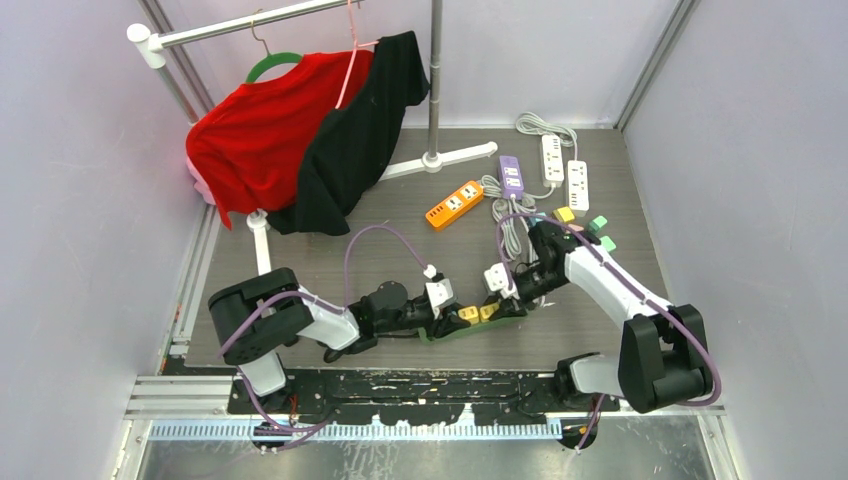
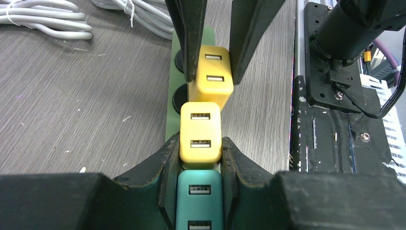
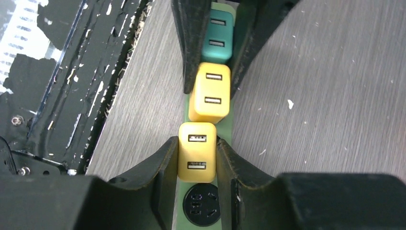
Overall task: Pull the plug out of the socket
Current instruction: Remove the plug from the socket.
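A green power strip (image 1: 505, 317) (image 3: 227, 125) lies near the table's front edge, between my two arms. In a row on it sit a teal plug (image 2: 199, 201) (image 3: 218, 33) and a middle yellow plug (image 2: 200, 132) (image 3: 210, 91); an end yellow plug (image 3: 197, 151) (image 2: 210, 72) is off its socket, just above the strip. My left gripper (image 2: 200, 143) (image 1: 450, 316) is shut on the teal plug, its fingertips reaching the middle yellow one. On the end yellow plug my right gripper (image 3: 197, 141) (image 1: 500, 305) is shut; that plug looks slightly tilted. An empty black socket (image 3: 202, 211) shows just behind it.
Orange (image 1: 455, 203), purple (image 1: 511, 176) and white (image 1: 551, 157) power strips lie at the back with coiled white cables (image 2: 48, 24) and loose plugs (image 1: 565, 214). A clothes rack holds a red garment (image 1: 262, 150) and a black one (image 1: 360, 130). The black base plate (image 2: 330, 124) borders the near edge.
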Motion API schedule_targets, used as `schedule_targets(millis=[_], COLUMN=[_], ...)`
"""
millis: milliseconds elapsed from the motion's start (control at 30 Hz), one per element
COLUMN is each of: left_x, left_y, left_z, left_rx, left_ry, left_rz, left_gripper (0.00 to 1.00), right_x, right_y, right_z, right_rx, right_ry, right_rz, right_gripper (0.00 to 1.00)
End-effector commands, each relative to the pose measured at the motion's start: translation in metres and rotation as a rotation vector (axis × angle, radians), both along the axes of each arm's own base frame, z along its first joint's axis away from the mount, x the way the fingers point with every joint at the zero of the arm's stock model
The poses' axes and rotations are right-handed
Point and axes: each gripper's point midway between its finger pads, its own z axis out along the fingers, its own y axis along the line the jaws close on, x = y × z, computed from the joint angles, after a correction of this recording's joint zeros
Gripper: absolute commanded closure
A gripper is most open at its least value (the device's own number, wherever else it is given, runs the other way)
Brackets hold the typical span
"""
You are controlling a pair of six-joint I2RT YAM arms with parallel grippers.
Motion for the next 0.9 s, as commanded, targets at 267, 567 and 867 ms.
schedule_targets(millis=[267,567,867], left_x=[0.000,0.002,0.012], left_y=[0.036,0.040,0.032], left_z=[-0.070,-0.064,-0.047], left_rx=[0.242,0.231,0.244], left_ry=[0.104,0.106,0.156], left_rz=[0.056,0.069,0.126], left_gripper=[1.00,1.00,0.40], right_x=[0.040,0.027,0.132], right_y=[0.010,-0.004,-0.026], right_z=[0.026,0.034,0.050], right_rx=[0.030,0.055,0.180], right_ry=[0.050,0.046,0.250], right_rz=[-0.228,-0.168,-0.892], right_gripper=[0.99,0.99,0.98])
